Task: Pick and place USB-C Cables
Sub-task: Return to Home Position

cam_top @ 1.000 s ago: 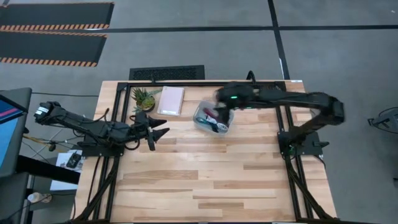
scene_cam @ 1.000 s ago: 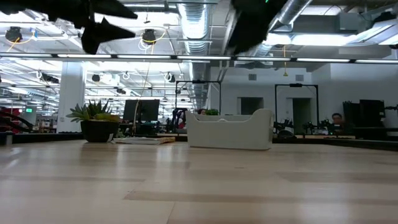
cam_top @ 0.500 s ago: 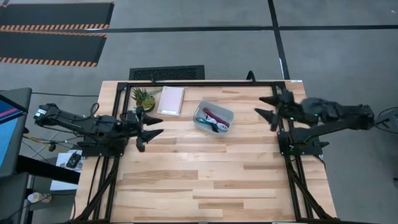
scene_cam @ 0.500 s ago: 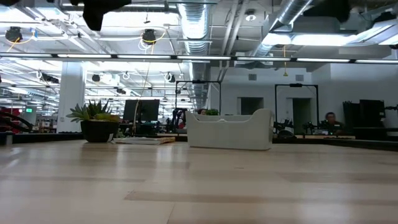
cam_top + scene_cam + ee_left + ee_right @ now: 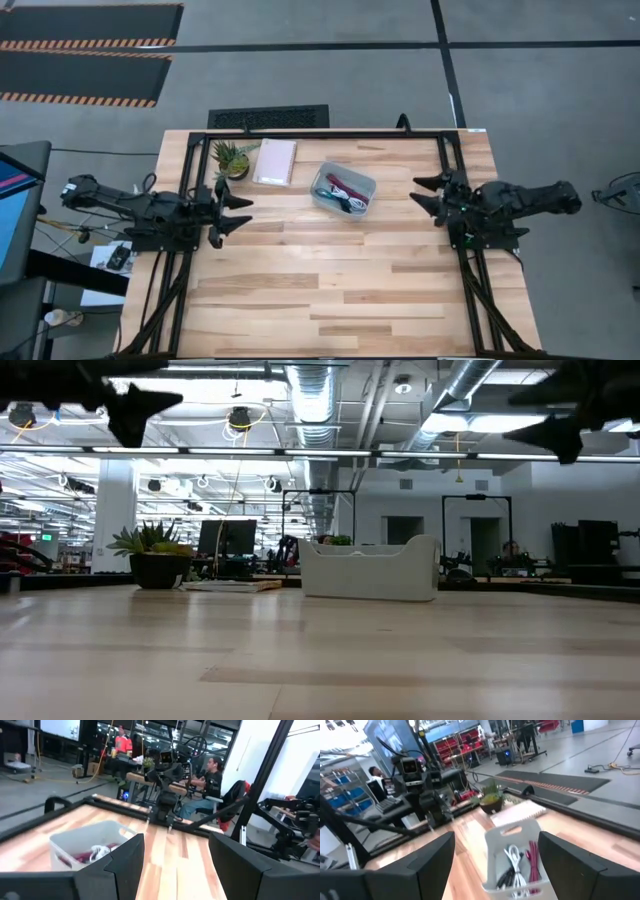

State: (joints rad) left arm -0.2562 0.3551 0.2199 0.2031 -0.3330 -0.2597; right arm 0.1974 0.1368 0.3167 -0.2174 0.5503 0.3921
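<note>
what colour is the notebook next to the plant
Pale pink. The notebook shows best in the high view, lying beside the plant.

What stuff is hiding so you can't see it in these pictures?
Low view: the wall of the tray hides all the cables inside.
High view: the cables are too small to count.
Left wrist view: the tray's wall hides most of them; only bits of the maroon cable and white cable peek over.
</note>
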